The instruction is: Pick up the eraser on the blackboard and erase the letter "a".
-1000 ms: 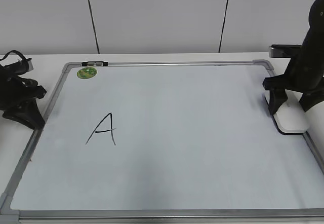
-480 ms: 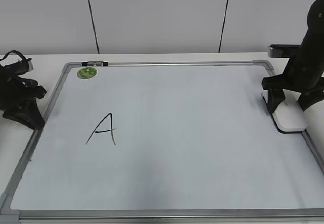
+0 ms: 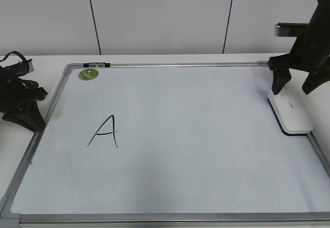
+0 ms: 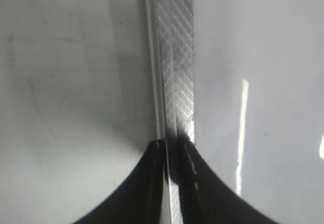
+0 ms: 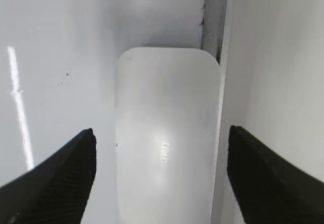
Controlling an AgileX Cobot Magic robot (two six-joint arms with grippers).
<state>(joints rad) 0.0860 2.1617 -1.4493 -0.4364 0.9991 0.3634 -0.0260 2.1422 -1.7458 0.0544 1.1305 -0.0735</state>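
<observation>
The white eraser [image 3: 291,115] lies flat at the right edge of the blackboard [image 3: 206,135], against its metal frame. My right gripper [image 3: 293,90] is open and hangs above the eraser's far end without touching it. In the right wrist view the eraser [image 5: 167,148] sits between and below the open fingers [image 5: 161,133]. No lowercase letter "a" shows on the board. Only a capital "A" [image 3: 104,131] is written at the left. My left gripper [image 3: 32,124] is shut and rests at the board's left frame [image 4: 177,57], its closed tips [image 4: 172,145] over the rail.
A round green sticker [image 3: 88,74] is near the board's far left corner. A small black-and-grey clip [image 3: 97,64] sits on the top frame. White table surrounds the board, with a wall behind.
My right gripper has risen from down around the eraser to above it, fingers still apart. The eraser stayed on the board. The left arm has not moved.
</observation>
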